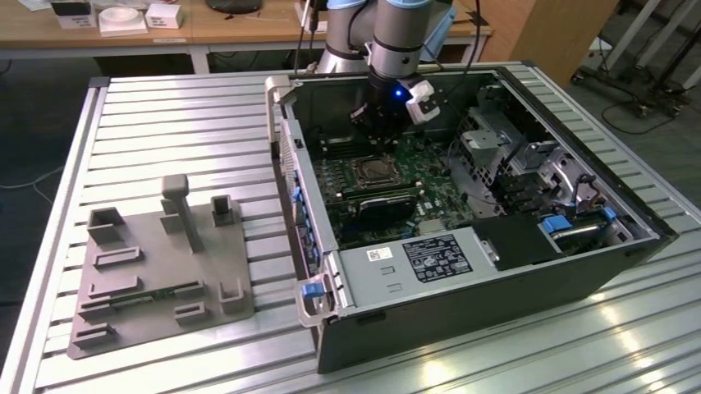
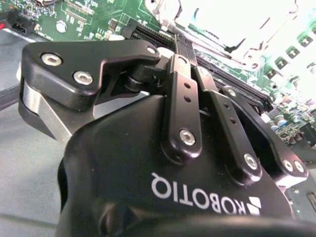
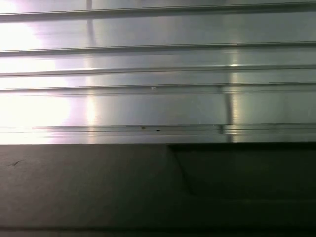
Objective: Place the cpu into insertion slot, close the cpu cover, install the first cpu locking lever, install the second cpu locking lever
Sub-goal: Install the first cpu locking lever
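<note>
Insertion slot point(image 1: 373, 171): square socket, silver rim, dark centre, on the green motherboard point(image 1: 425, 160) inside the open computer case point(image 1: 471, 312). Gripper point(image 1: 369, 130) hangs near above it, jaws clenched together.

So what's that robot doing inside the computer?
A robot arm reaches down into an open computer case on a ribbed metal table. Its hand hangs just over the green motherboard, near the square insertion slot. A grey parts holder sits beside the case.
</note>
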`<state>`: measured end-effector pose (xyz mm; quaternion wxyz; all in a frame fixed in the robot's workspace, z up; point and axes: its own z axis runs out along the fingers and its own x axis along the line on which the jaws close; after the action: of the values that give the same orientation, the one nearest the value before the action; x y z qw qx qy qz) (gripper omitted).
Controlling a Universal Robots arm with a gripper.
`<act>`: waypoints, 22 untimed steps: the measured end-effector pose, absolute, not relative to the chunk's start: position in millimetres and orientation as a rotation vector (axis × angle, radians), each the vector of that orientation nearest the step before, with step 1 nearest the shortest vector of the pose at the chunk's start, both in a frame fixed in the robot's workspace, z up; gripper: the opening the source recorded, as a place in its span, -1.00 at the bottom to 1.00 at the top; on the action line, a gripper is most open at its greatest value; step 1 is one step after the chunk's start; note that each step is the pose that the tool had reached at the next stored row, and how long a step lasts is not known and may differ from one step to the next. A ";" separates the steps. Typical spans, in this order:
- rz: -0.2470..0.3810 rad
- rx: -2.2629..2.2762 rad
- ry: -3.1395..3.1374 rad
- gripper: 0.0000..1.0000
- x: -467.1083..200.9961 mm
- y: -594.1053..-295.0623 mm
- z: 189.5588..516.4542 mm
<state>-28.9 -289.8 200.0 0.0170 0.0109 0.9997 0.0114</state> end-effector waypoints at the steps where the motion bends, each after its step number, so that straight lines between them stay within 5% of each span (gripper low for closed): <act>1: 0.034 0.034 3.107 -0.80 -28.9 -290.1 200.0; 22: -0.001 0.033 3.108 -0.80 -28.9 -293.7 195.2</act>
<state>-28.9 -293.7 195.2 0.0169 0.0107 0.9998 -0.0004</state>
